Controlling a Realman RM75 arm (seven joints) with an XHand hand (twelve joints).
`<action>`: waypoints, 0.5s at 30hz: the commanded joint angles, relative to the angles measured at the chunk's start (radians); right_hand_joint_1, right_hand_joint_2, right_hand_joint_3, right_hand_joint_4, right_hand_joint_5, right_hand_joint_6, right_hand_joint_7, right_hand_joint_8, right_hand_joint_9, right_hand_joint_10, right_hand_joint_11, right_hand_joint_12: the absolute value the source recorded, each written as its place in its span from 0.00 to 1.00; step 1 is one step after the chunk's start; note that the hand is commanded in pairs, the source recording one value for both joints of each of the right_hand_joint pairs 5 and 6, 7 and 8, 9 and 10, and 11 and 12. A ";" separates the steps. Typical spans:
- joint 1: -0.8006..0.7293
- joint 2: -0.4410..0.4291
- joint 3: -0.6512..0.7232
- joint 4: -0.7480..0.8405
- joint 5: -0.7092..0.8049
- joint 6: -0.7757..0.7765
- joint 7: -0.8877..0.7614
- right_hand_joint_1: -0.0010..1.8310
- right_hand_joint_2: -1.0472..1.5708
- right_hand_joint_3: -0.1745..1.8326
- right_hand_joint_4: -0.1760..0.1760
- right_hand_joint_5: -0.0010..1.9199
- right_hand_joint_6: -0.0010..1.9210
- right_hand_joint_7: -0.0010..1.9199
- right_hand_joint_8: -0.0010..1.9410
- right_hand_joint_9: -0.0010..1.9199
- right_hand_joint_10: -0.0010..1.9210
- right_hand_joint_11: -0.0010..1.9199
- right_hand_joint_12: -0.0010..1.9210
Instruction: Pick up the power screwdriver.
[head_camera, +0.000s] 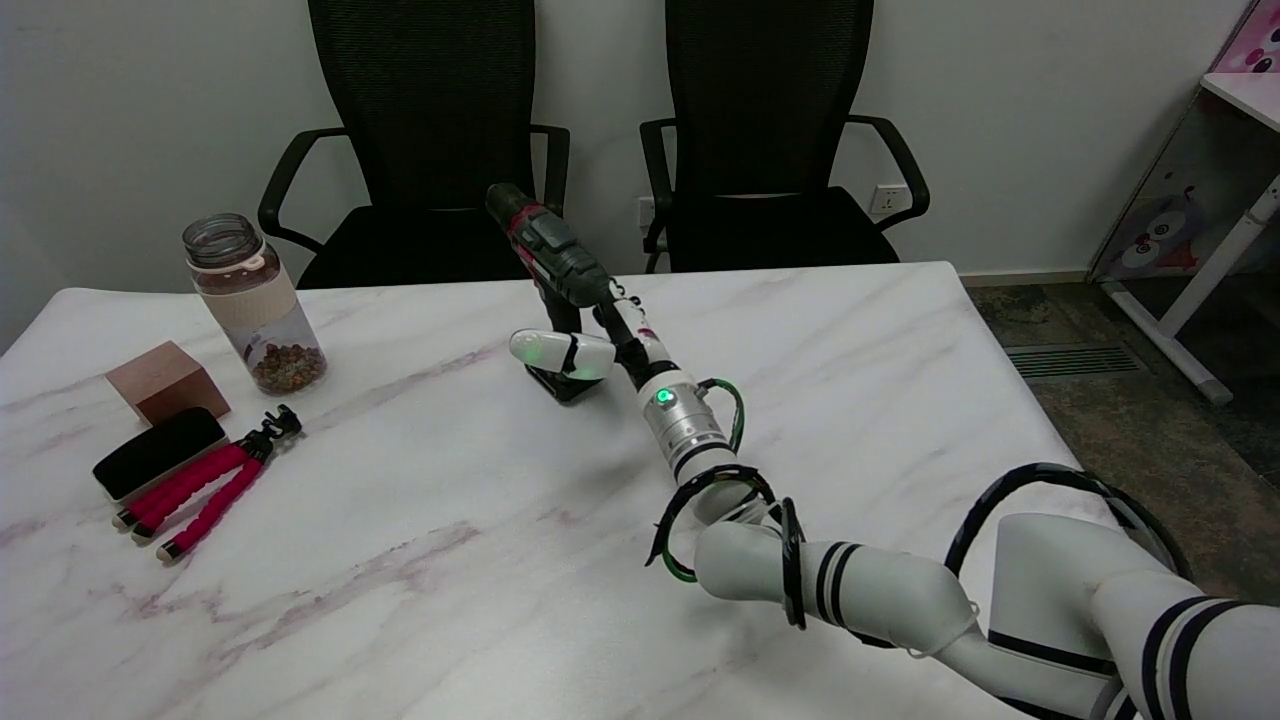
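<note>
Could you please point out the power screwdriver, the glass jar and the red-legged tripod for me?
power screwdriver (548, 246): head view, on its green motor body.
glass jar (254, 306): head view, on its pale sleeve.
red-legged tripod (205, 492): head view, on a red leg.

table: white marble top
jar: far-left on table
block: just left-front of jar
black case: nearer than block
tripod: touching case
power screwdriver: well right of jar

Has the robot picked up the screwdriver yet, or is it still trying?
Not yet. Done: the right hand has reached the power screwdriver and its fingers lie across the handle. In hand: closing a grip, though I cannot tell how firm it is. Left: lifting it, since its base looks to be standing on the table.
</note>
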 joint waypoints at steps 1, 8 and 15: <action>0.043 -0.047 -0.023 0.116 0.000 -0.034 0.127 0.34 0.36 0.15 0.38 0.00 0.00 0.00 0.00 0.00 0.00 0.05 0.05; 0.043 -0.049 -0.032 0.137 0.000 -0.028 0.208 0.34 0.33 0.15 0.46 0.00 0.00 0.00 0.00 0.00 0.00 0.05 0.05; 0.045 -0.049 -0.033 0.140 0.000 -0.018 0.288 0.34 0.32 0.16 0.53 0.00 0.00 0.00 0.00 0.01 0.01 0.03 0.03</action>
